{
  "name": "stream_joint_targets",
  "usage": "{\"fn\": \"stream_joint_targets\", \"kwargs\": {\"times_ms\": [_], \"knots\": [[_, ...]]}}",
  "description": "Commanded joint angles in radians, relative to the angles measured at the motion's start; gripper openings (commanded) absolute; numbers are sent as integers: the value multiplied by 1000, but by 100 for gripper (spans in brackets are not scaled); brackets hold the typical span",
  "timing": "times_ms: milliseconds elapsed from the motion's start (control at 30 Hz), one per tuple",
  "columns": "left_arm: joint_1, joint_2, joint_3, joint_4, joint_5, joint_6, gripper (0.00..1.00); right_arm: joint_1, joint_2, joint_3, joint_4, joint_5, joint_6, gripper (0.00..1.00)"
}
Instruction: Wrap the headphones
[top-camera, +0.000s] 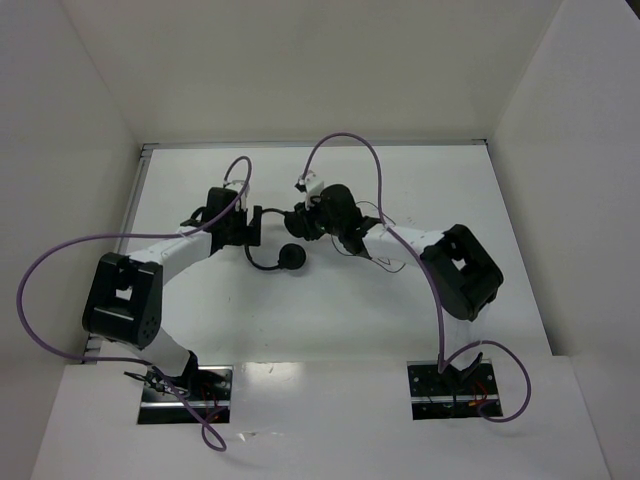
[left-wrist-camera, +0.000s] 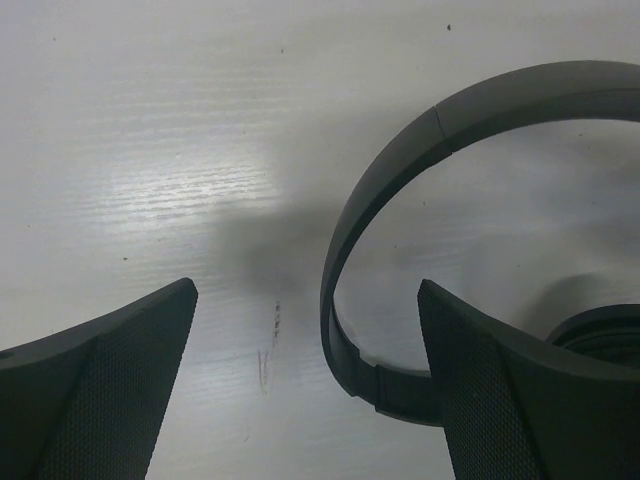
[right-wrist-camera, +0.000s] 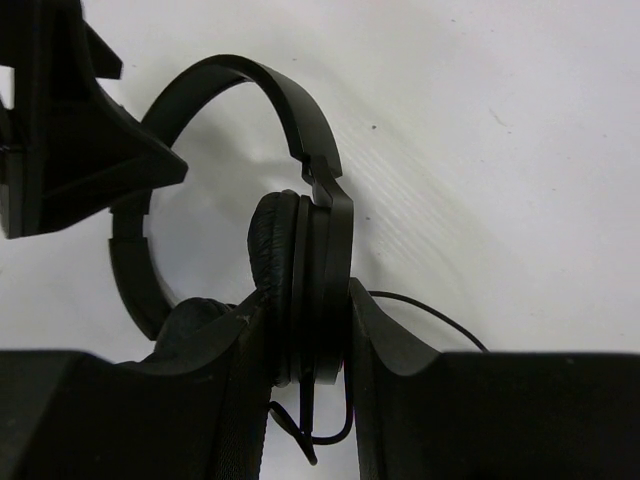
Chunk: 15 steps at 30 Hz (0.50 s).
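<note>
The black headphones (top-camera: 285, 259) lie mid-table between my two grippers. My right gripper (right-wrist-camera: 308, 300) is shut on one ear cup (right-wrist-camera: 312, 270), held edge-on between its fingers; it shows in the top view too (top-camera: 302, 221). The headband (right-wrist-camera: 235, 75) arcs up and left from the cup. The second ear pad (top-camera: 293, 258) rests on the table. My left gripper (left-wrist-camera: 307, 290) is open over the table, with the headband (left-wrist-camera: 400, 150) curving between its fingers, close to the right finger (left-wrist-camera: 520, 400). The thin cord (right-wrist-camera: 430, 312) trails off to the right.
White walls enclose the table on the left, back and right. Purple arm cables (top-camera: 345, 140) loop above both arms. The right arm's elbow (top-camera: 462, 270) sits right of the headphones. The cord shows by the right forearm (top-camera: 385, 262).
</note>
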Motion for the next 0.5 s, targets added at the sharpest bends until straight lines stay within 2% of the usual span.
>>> {"fn": "stream_joint_targets", "kwargs": {"times_ms": [0, 467], "knots": [[4, 16, -5, 104, 6, -31, 99, 8, 21, -14, 77, 72, -84, 28], [4, 127, 69, 105, 100, 10, 99, 62, 49, -52, 97, 212, -242, 30]]}}
